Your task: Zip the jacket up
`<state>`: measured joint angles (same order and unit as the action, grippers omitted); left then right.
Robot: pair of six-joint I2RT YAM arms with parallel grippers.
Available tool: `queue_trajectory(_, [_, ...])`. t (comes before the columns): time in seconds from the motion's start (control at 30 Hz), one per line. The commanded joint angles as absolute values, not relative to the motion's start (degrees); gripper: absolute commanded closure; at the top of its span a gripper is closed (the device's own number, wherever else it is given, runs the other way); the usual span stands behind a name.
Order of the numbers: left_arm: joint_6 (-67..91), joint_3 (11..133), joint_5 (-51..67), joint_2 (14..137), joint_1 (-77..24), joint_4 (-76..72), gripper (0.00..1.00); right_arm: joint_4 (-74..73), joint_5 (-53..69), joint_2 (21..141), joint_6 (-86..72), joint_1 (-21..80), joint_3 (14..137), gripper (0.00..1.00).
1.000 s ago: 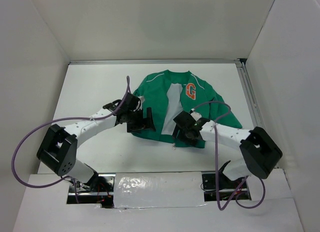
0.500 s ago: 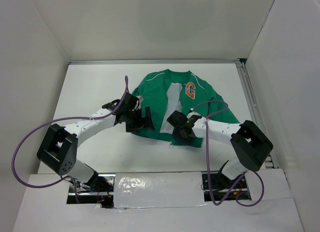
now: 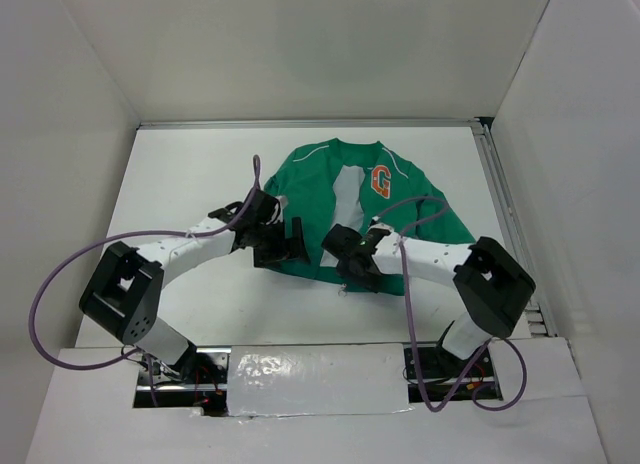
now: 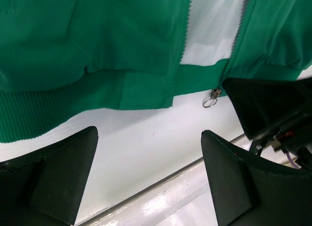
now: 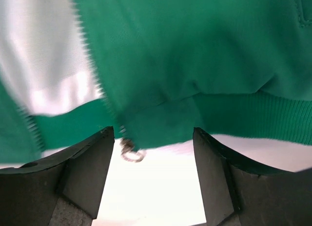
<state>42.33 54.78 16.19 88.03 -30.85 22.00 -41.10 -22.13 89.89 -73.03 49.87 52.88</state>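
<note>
at the near side of the table (image 3: 190, 174), the left gripper (image 3: 285, 242) is seen with fingers spread wide and nothing between them, just short of the hem. the right gripper (image 3: 347, 260) is set beside it at the hem's middle, its fingers also apart, with the zip pull ring (image 5: 130, 152) hanging loose between them, close to 1 finger. beyond, the jacket (image 3: 310, 184) is laid flat, front up and unzipped, white lining (image 3: 345, 199) exposed. the orange g patch (image 3: 381, 181) is shown farther back, below the collar.
</note>
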Motion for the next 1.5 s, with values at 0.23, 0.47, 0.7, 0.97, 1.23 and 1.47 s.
queue_trajectory(0.23, [42.28, 52.83, 18.19, 87.01, -28.66, 19.51, 0.01, -41.23, -21.54, 96.77, -73.04, 49.48, 51.95, 0.38])
queue_trajectory(0.47, [42.28, 52.38, 17.67, 87.19, -27.42, 19.60, 0.01, -40.43, -22.50, 92.91, -72.60, 48.08, 48.26, 0.61])
queue_trajectory(0.7, [42.19, 53.00, 16.96, 90.61, -26.63, 19.16, 0.01, -38.15, -22.06, 81.66, -69.00, 48.87, 43.60, 0.60])
queue_trajectory(0.97, [42.01, 53.79, 17.23, 92.99, -25.93, 19.34, 0.01, -35.52, -22.41, 78.14, -65.84, 48.43, 40.78, 0.76])
queue_trajectory(1.23, [39.64, 55.37, 14.61, 90.01, -28.64, 21.96, 0.01, -29.01, -18.99, 72.78, -59.95, 47.90, 38.94, 1.00])
queue_trajectory(1.47, [39.64, 63.88, 4.07, 90.69, -36.99, 33.02, 0.01, -26.28, -14.50, 61.10, -55.29, 44.65, 35.08, 1.00])
